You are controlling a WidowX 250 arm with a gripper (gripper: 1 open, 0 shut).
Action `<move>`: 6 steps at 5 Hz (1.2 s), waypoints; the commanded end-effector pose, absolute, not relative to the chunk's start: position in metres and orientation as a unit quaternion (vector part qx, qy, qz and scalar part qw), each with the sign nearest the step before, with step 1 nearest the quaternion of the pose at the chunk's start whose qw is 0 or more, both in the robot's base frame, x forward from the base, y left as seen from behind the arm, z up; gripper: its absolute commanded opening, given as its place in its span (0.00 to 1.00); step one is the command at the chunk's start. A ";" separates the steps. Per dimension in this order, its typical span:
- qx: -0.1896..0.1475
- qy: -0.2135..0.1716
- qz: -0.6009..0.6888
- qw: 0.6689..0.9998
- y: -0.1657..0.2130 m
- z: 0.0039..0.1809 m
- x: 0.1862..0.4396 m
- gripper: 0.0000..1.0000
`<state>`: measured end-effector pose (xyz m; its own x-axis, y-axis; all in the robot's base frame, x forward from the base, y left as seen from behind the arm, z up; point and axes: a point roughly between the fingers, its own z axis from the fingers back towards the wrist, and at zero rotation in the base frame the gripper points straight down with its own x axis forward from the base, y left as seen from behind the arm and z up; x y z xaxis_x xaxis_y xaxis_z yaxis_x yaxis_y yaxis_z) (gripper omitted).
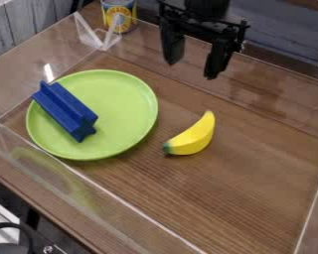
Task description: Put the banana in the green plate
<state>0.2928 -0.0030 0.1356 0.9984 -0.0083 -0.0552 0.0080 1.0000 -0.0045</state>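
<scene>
The banana [194, 134] is small, yellow and curved, with a dark green tip at its lower left end. It lies on the wooden table just right of the green plate [128, 99]. That plate is a large round lime-green dish at the left. My gripper [191, 52] hangs at the back of the table, well above and behind the banana. Its dark fingers [215, 62] point down and stand apart, open, with nothing between them.
A blue ridged block [65, 110] lies on the plate's left half. Clear acrylic walls [189, 208] fence the wooden table on all sides. A yellow can [116, 15] stands at the back, left of the gripper.
</scene>
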 end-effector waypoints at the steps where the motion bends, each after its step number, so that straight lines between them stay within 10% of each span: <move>1: -0.006 0.029 0.005 1.000 -0.010 0.128 0.290 1.00; 4: -0.015 0.011 -0.030 0.999 -0.010 0.071 0.271 1.00; 6: -0.017 0.007 -0.041 0.999 -0.021 0.070 0.268 1.00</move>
